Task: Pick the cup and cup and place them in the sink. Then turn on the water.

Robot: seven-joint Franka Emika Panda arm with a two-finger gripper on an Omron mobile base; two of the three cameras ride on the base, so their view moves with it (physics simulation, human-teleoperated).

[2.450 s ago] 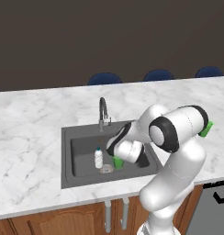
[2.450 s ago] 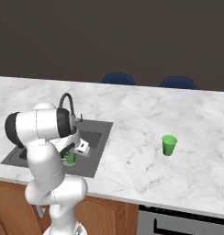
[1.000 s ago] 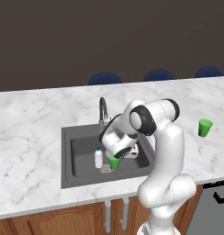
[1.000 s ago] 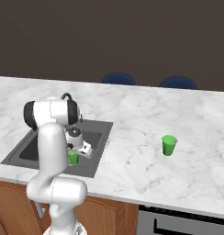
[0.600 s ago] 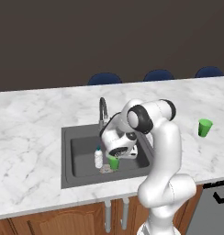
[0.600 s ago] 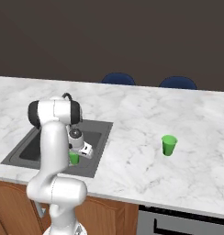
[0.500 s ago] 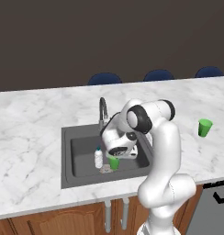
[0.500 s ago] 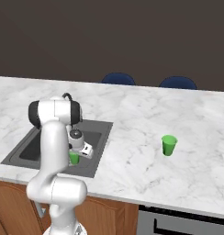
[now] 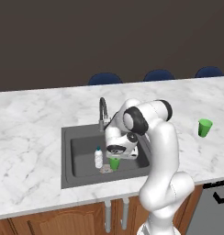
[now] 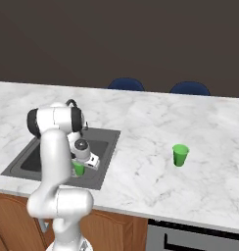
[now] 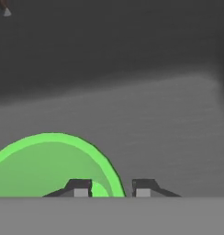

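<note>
Cup [image 9: 114, 163], upright in sink [image 9: 68, 158]: its rim wall is straddled by gripper [image 11: 111, 189], fingers parted, one inside, one outside. Whether it is gripped cannot be told. Second cup [image 9: 204, 127] is stood on counter, well apart to the right.

Two green cups — one [image 9: 114, 163] in the sink [image 9: 81, 136], one [image 9: 204, 127] on the counter [image 9: 31, 119] to the right of the sink. One white bottle [image 9: 98, 158], one tap [image 9: 103, 110] — three blue chairs [image 9: 105, 79].
</note>
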